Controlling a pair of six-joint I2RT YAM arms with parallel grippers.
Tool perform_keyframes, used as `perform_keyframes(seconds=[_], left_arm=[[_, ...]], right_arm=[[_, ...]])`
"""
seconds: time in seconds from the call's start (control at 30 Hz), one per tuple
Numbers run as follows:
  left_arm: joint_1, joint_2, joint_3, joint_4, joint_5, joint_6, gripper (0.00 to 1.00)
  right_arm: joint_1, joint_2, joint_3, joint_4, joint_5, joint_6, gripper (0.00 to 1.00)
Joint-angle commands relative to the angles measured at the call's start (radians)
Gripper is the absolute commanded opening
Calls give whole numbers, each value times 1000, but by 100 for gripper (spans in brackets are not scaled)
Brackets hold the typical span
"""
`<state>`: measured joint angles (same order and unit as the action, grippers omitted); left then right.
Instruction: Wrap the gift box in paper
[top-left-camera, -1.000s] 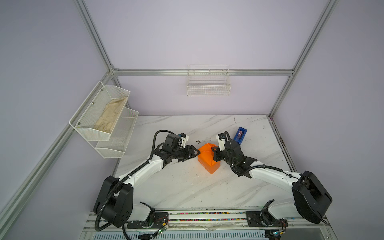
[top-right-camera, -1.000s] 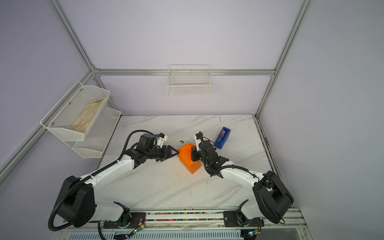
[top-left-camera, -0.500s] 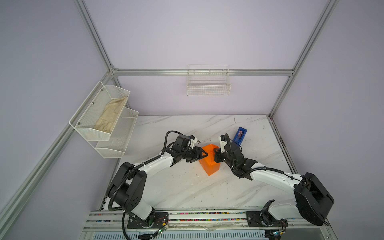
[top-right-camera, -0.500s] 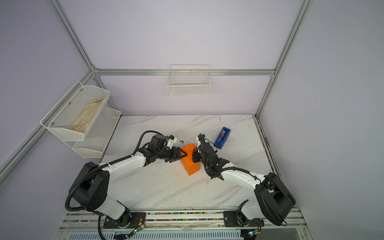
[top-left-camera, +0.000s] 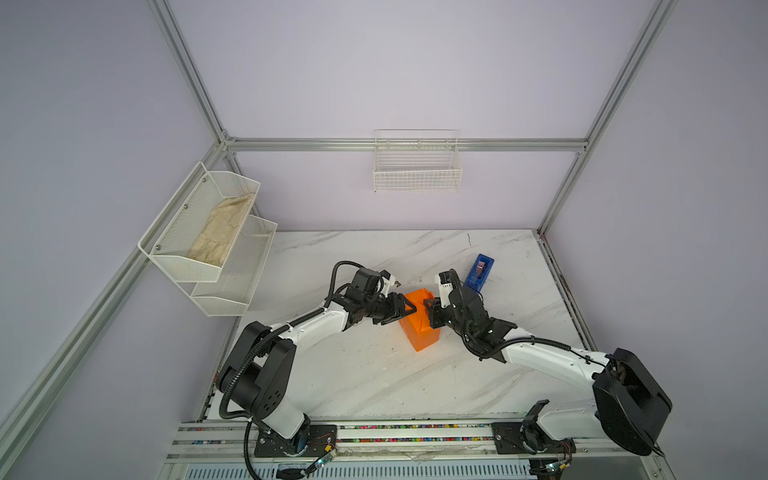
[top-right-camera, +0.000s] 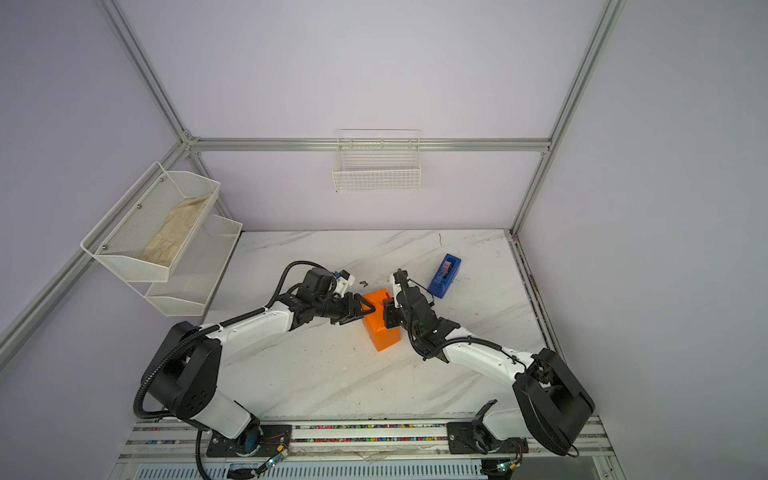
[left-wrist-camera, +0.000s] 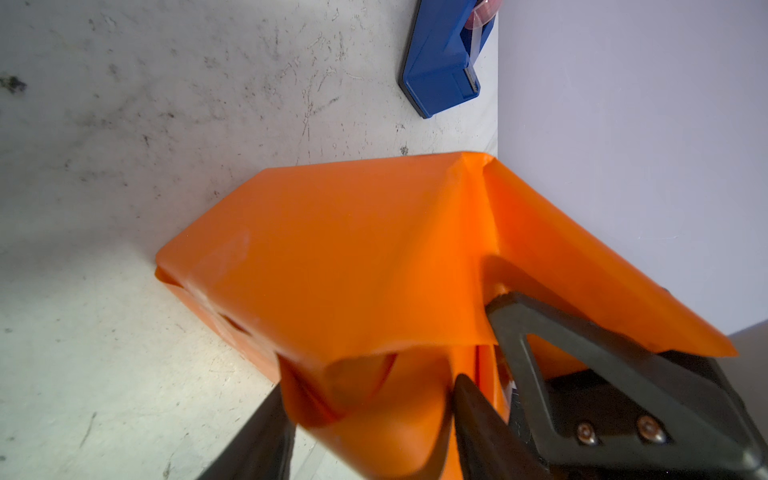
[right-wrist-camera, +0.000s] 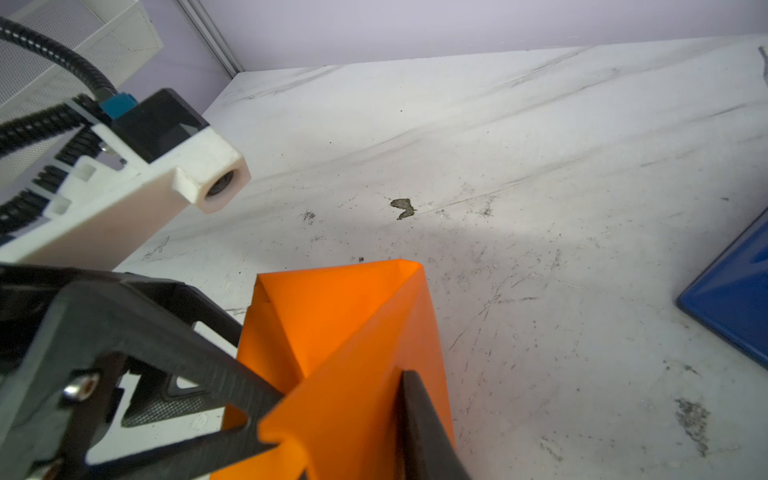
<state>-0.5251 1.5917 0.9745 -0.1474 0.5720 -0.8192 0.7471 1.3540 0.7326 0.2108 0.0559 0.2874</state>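
The orange paper stands folded into a tall package in the middle of the table; the gift box is hidden inside it. My left gripper is at the package's upper left end. In the left wrist view it stands open around a loose bulge of the paper. My right gripper is against the package's right side. In the right wrist view only one of its fingers shows, lying along a flap of the paper; the other is hidden.
A blue tape dispenser lies just behind the right gripper. A white wire rack holding a beige cloth hangs on the left wall. A wire basket hangs on the back wall.
The left gripper has moved right, from short of the package up to its left end. The right gripper has stayed at the package's right side.
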Motion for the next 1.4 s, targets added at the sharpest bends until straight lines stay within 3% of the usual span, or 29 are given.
perform_keyframes(seconds=[0.0, 0.33, 0.8, 1.37], left_arm=[[-6, 8, 93, 2, -4, 15, 57], [-6, 12, 96, -9, -6, 18, 57], [-6, 16, 105, -21, -3, 20, 57], [-6, 27, 113, -38, -4, 29, 57]], right_arm=[[11, -13, -3, 2, -17, -8, 27], [21, -9, 4, 20, -48, -11, 40], [44, -18, 12, 30, -19, -25, 47], [55, -56, -7, 41, 86, -44, 43]])
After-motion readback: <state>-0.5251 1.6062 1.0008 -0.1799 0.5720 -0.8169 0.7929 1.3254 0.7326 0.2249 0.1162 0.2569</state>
